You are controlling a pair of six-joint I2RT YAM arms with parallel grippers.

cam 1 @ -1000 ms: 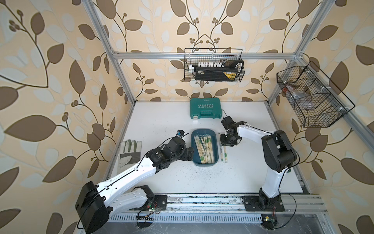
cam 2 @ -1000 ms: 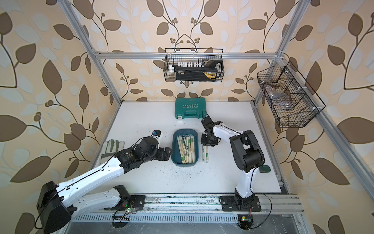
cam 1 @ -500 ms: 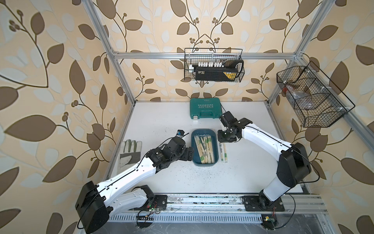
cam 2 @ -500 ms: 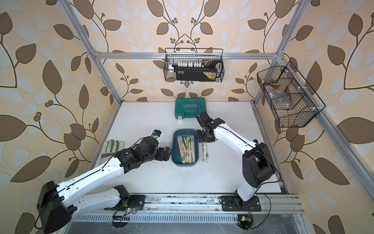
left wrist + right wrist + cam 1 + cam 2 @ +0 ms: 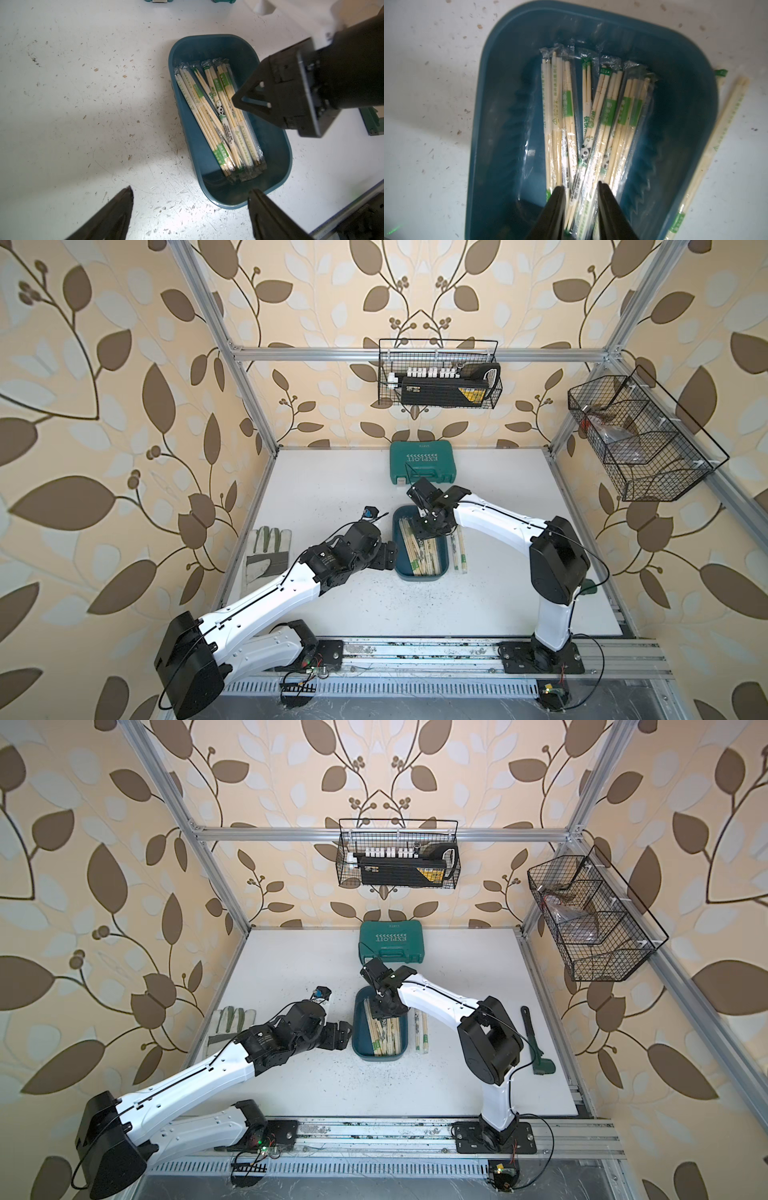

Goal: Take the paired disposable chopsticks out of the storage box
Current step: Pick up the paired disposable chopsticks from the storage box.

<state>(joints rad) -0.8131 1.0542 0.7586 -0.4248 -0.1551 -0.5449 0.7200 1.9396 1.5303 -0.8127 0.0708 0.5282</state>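
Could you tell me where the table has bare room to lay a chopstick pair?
Bare: table between storage box and front rail; between glove and tool case. Crowded: at the box, with left gripper, right gripper and laid-out chopsticks.

Colours only:
- storage box [image 5: 500,104]: plain dark teal-blue.
- paired disposable chopsticks [image 5: 591,135]: pale wood in clear wrappers, with green blocks and small black print. Some carry a black-and-white panda.
- my right claw [image 5: 580,185] and left claw [image 5: 190,188]: black.
- my left arm [image 5: 266,597] and right arm [image 5: 494,522]: white shells, black joints.
- table [image 5: 83,104]: white, peppered with dark flecks.
- tool case [image 5: 423,460]: green, white lettering.
- back wire basket [image 5: 440,377] and side wire basket [image 5: 648,448]: black.
- glove [image 5: 268,551]: grey and off-white, fingers striped greenish.
- walls [image 5: 104,385]: cream, big brown leaves on thin dark stems, paler leaf shapes behind.
- frame [image 5: 415,353]: silver.
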